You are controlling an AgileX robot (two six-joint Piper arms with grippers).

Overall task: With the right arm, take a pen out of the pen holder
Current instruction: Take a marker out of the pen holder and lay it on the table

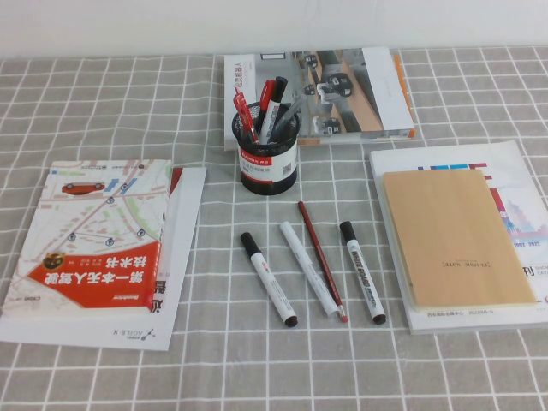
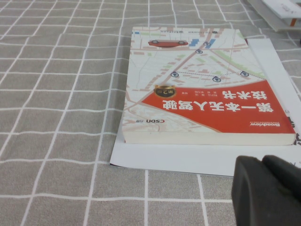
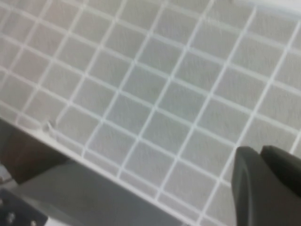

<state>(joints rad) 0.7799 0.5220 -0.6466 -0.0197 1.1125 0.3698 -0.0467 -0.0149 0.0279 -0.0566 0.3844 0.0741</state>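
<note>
Your left gripper (image 2: 265, 193) hangs low over the tabletop (image 2: 56, 94), its two dark fingers pressed together and holding nothing. Just ahead of it lies the red and white book (image 2: 202, 89), flat on a white sheet (image 2: 188, 162) whose border reaches nearly under the gripper. In the high view, where neither gripper shows, the black mesh pen holder (image 1: 268, 158) stands upright at the middle back of the checked cloth, with red and black pens (image 1: 272, 107) leaning inside it. I cannot place it against your right gripper. In front of the holder four loose pens (image 1: 310, 270) lie side by side, and behind it a closed book (image 1: 342, 94) lies flat. Further right a tan notebook (image 1: 454, 235) rests on a stack of papers. Your right gripper (image 3: 268, 183) is clenched on nothing, and below it you see only the checked cloth (image 3: 155, 94), with the tabletop's edge near it.
</note>
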